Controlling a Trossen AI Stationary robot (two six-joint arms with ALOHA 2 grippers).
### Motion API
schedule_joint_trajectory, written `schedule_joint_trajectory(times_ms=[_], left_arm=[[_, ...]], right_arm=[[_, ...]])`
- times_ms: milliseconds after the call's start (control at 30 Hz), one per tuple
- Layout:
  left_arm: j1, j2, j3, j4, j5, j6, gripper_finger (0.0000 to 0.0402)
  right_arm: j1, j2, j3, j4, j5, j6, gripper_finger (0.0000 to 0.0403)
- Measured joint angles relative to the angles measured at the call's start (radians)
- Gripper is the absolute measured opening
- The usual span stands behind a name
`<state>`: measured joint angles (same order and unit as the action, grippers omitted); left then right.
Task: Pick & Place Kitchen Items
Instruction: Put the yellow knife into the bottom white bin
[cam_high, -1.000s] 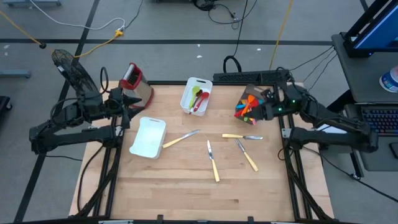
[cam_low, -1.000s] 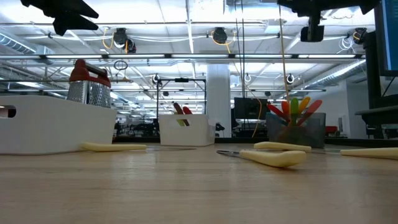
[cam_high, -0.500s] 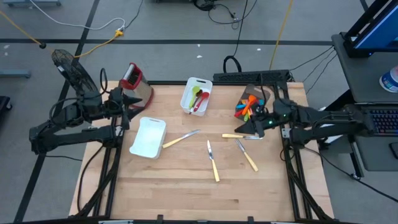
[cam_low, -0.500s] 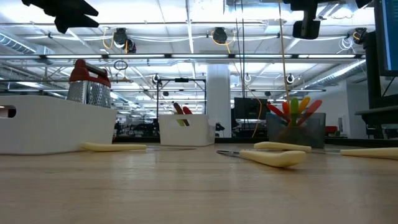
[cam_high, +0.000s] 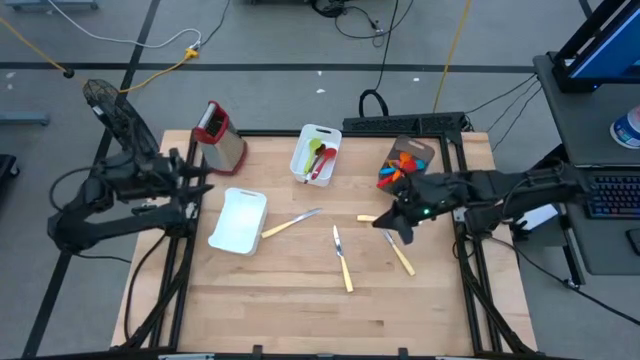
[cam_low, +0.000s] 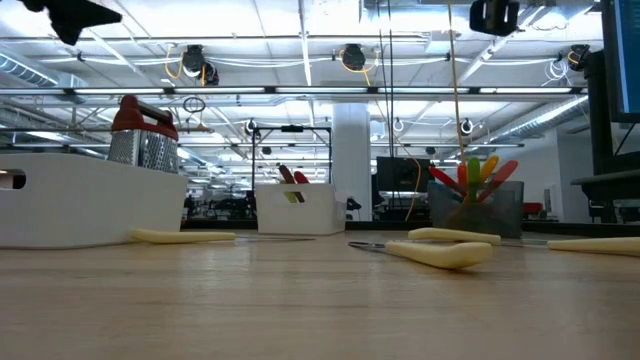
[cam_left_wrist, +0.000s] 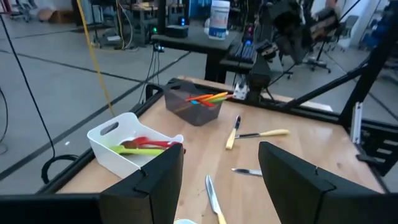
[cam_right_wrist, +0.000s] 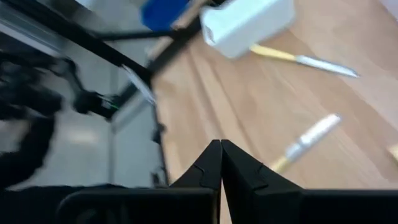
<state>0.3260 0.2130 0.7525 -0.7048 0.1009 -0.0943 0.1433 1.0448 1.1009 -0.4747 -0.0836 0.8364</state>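
Observation:
Four cream-handled metal cutlery pieces lie flat on the wooden table: one (cam_high: 290, 222) left of centre, one (cam_high: 342, 258) in the middle, one (cam_high: 400, 255) to the right, and one (cam_high: 368, 217) partly under my right gripper. Red and green utensils lie in a white bin (cam_high: 316, 152) at the far edge. Coloured utensils stick up from a dark container (cam_high: 400, 163). My right gripper (cam_high: 388, 222) is shut and empty, high above the cutlery; it shows in the right wrist view (cam_right_wrist: 219, 149). My left gripper (cam_high: 196, 170) is open and empty at the table's left edge; it shows in the left wrist view (cam_left_wrist: 221, 180).
A shallow white tray (cam_high: 238, 220) lies left of centre. A metal box grater with a red top (cam_high: 218, 135) stands at the far left corner. Bare wood stretches along the near half of the table (cam_high: 300, 310).
My right gripper has swung from over the dark container toward the table's centre and near side, and now hangs over the cutlery. My left gripper has drawn back a little toward the table's left edge. No object has moved.

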Motion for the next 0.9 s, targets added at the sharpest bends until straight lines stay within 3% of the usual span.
schedule_joint_trajectory(times_ms=[300,533,900], left_arm=[[0.000,-0.173,0.000,-0.065,0.000,-0.013,0.0216],[0.000,-0.204,0.000,-0.088,-0.001,-0.011,0.0216],[0.000,-0.204,-0.086,-0.086,-0.003,-0.024,0.0216]], right_arm=[[0.114,0.160,0.116,-0.343,0.035,0.136,0.0000],[0.190,0.287,0.117,-0.561,-0.033,0.355,0.0000],[0.209,0.304,0.110,-0.615,-0.044,0.514,0.0017]])
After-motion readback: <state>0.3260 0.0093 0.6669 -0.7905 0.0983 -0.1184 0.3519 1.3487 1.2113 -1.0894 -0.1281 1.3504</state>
